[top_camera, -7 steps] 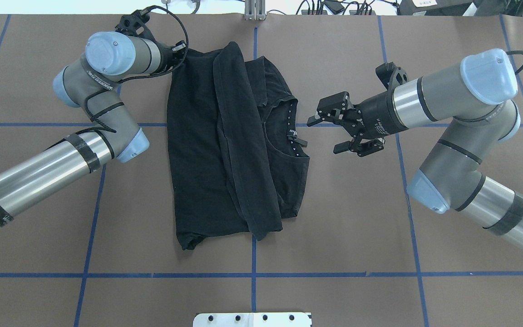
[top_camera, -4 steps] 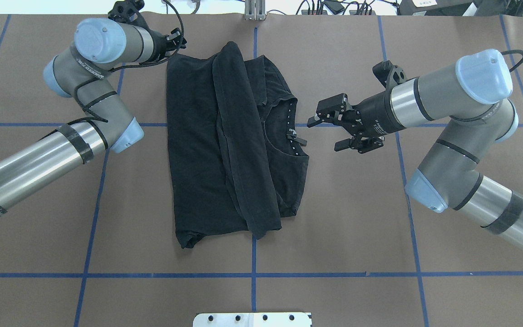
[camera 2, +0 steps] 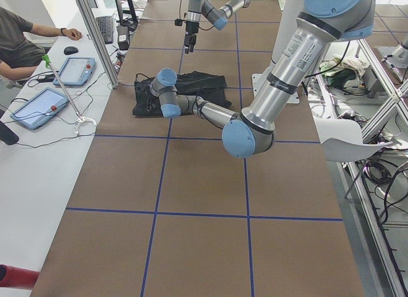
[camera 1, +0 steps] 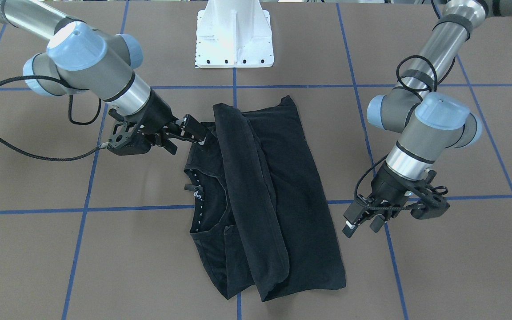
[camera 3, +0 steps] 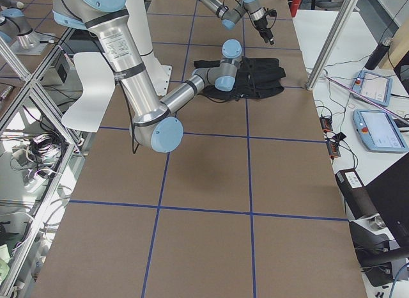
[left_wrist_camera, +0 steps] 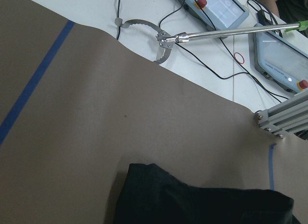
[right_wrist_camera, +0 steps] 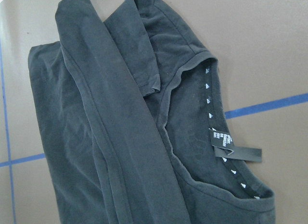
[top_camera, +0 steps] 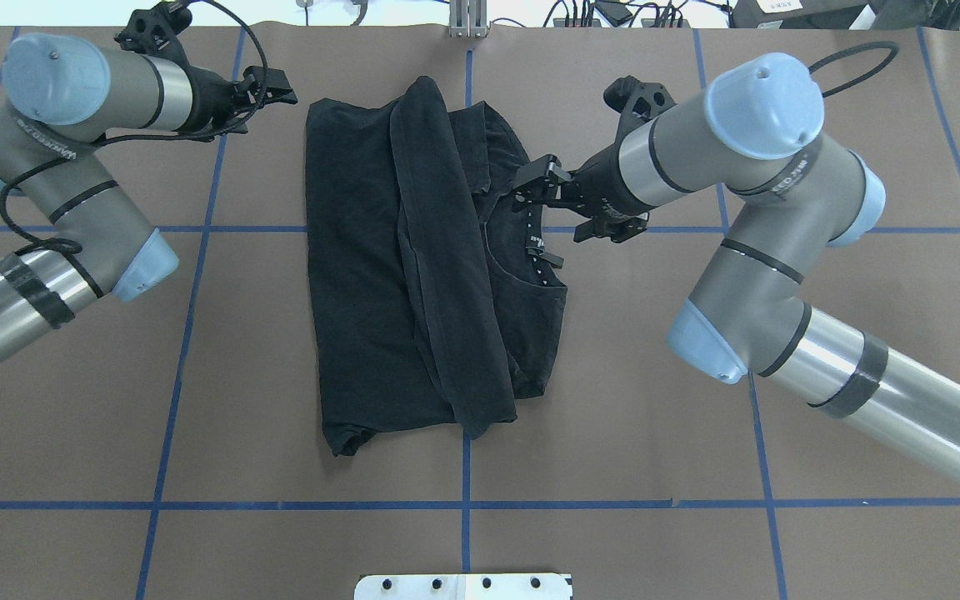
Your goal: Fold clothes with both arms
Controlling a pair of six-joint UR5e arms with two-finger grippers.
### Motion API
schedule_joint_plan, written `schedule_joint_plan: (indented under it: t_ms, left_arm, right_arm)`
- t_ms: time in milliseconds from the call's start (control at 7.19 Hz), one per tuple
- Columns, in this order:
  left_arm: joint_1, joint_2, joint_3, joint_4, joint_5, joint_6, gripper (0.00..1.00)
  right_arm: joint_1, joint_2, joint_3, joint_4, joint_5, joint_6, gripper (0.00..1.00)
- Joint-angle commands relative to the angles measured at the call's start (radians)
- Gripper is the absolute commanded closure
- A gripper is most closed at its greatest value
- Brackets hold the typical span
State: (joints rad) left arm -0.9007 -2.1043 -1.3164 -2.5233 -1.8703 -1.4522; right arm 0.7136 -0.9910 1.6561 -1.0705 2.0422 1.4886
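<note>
Shirt: black short-sleeved T-shirt (top_camera: 363, 275) lies flat on the brown blue-taped table (top_camera: 655, 417), one side folded over its middle.
Right gripper (top_camera: 548, 210): jaws spread wide, gripping nothing, at the shirt's collar edge.
Left gripper (camera 1: 362, 226): jaws parted, empty, just off the shirt's hem corner.

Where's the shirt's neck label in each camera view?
Front-facing: neck label left of centre.
Overhead: neck label right of centre.
Exterior left: too small to tell.
Exterior right: too small to tell.
Left wrist: not in view.
Right wrist: neck label lower right.
Shared landmark: blue tape line beside it.
</note>
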Motion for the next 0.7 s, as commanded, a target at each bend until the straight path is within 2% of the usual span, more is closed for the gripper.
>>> schedule_joint_plan:
  t_ms: [0, 278, 417, 557]
  left_arm:
    - [-0.001, 0.090, -0.090, -0.006, -0.027, 0.001, 0.00]
    - [-0.003, 0.118, -0.118, -0.012, -0.052, 0.045, 0.00]
    - [-0.003, 0.142, -0.144, -0.012, -0.053, 0.049, 0.00]
    - [-0.003, 0.145, -0.148, -0.014, -0.064, 0.049, 0.00]
  right_arm:
    - [-0.071, 0.142, -0.097, -0.150, -0.170, -0.115, 0.02]
    - [-0.086, 0.340, -0.365, -0.160, -0.223, -0.198, 0.04]
    - [-0.085, 0.395, -0.443, -0.158, -0.227, -0.230, 0.04]
    - [-0.086, 0.416, -0.461, -0.160, -0.235, -0.243, 0.06]
